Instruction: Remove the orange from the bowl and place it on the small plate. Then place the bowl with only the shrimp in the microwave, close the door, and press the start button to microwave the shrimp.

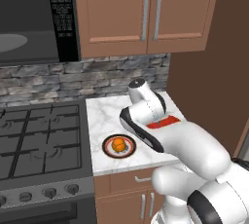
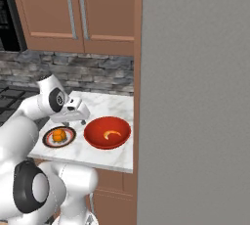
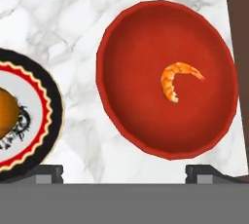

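While our claw (image 3: 124, 172) hangs open and empty above the marble counter (image 2: 105, 104), we see the bowl (image 3: 146, 67) with shrimp (image 3: 177, 79) near the counter's wall-side edge; orange (image 2: 59, 135) sits on the plate (image 2: 49, 141).

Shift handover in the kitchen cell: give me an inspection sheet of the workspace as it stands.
Surface: marble counter, beside the gas stove.
Job's things: orange on the small plate; shrimp alone in the bowl; bowl and plate apart; microwave shut, turntable showing through its window.
Clutter: nothing seen.
Grippers: gripper above the counter between plate and bowl, jaws open, empty.
Cables: nothing seen.
Surroundings: brown cabinets, stone backsplash.
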Available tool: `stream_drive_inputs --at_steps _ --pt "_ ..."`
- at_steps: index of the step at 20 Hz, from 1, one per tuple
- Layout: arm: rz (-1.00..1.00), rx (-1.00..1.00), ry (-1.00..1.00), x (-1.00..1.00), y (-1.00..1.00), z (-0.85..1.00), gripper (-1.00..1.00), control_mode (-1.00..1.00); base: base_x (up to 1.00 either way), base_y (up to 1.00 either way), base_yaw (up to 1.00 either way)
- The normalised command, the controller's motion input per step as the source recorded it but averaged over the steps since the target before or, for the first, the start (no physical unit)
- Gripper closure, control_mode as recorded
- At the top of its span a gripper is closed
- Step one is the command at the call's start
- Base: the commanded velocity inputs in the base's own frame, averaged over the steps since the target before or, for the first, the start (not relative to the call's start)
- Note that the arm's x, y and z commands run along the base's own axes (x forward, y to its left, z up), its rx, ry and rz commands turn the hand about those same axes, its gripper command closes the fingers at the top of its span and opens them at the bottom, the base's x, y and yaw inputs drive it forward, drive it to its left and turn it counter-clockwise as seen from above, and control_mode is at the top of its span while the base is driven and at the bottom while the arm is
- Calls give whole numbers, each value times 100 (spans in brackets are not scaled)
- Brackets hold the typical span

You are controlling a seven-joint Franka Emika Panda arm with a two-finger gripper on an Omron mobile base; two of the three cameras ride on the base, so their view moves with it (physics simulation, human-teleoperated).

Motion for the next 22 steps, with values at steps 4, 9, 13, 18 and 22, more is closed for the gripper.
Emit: stream_drive_inputs --at_steps 4,9,13,18,22 --pt "-3 -10 10 23 0 -25 -100 -100 0 0 0" --pt "-2 -9 10 24 0 -24 -100 -100 0 0 0" --pt "-2 -3 7 22 0 -13 -100 -100 0 0 0" --pt "-1 -1 6 21 0 -17 -100 -100 0 0 0" --pt "0 -1 6 24 -1 -27 -100 -100 0 0 0"
